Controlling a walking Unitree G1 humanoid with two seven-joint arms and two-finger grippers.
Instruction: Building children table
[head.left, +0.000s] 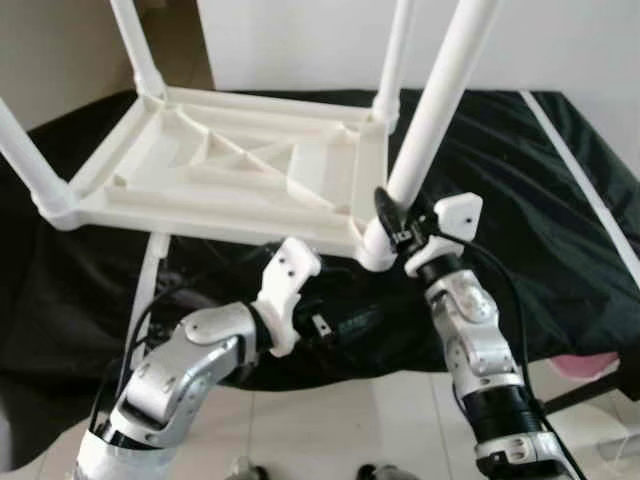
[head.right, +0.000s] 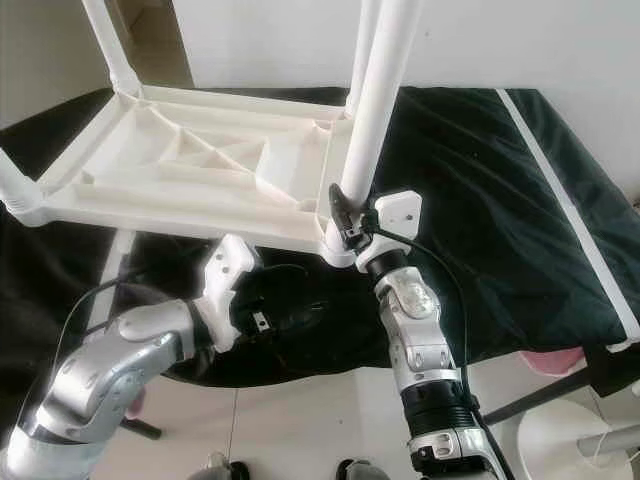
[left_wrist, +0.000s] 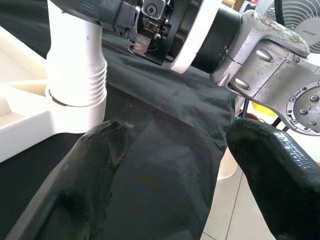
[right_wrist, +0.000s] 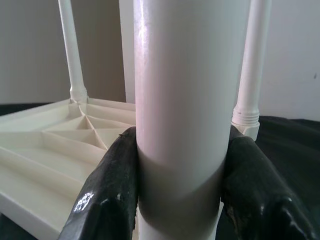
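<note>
A white plastic children's table (head.left: 230, 165) lies upside down on a black cloth (head.left: 560, 220), with its legs pointing up. My right gripper (head.left: 395, 222) is shut on the near right leg (head.left: 435, 110) just above its socket. In the right wrist view both black fingers (right_wrist: 112, 190) press against that leg (right_wrist: 185, 100). My left gripper (head.right: 290, 315) is open and low, just in front of the table's near edge. Its fingers (left_wrist: 95, 165) spread over bare cloth close to the same leg's ribbed base (left_wrist: 77, 75), holding nothing.
Other legs stand at the far left (head.left: 135, 45), near left (head.left: 25, 160) and far right (head.left: 393, 55). A white strip (head.left: 590, 190) runs along the cloth on the right. Below are a tiled floor (head.left: 350, 420) and a pink object (head.left: 590, 368). A white wall is behind.
</note>
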